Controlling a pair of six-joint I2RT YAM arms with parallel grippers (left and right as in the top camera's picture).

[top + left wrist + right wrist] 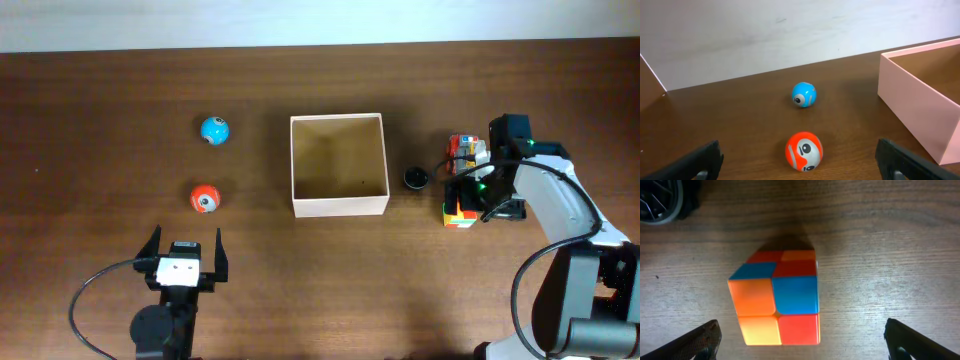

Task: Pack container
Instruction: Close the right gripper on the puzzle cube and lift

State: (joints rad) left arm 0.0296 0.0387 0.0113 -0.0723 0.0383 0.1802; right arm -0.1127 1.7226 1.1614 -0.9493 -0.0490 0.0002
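Note:
The container point(338, 203) is a square open-top box with white walls and tan inside, at the table's middle; its corner shows in the left wrist view point(920, 107). An orange ball point(204, 198) and a blue ball point(214, 130) lie left of it, both also in the left wrist view point(804, 151) point(804, 95). My left gripper point(185, 256) is open and empty, near of the orange ball point(800, 165). A multicoloured cube point(776, 297) lies right of the container point(458, 212). My right gripper point(802, 342) is open, directly above the cube, fingers apart on either side.
A small black round object point(416, 178) lies between the container and the cube, and shows at the top left of the right wrist view point(660, 200). A small orange, white and yellow toy point(466, 150) sits behind the cube, partly under my right arm.

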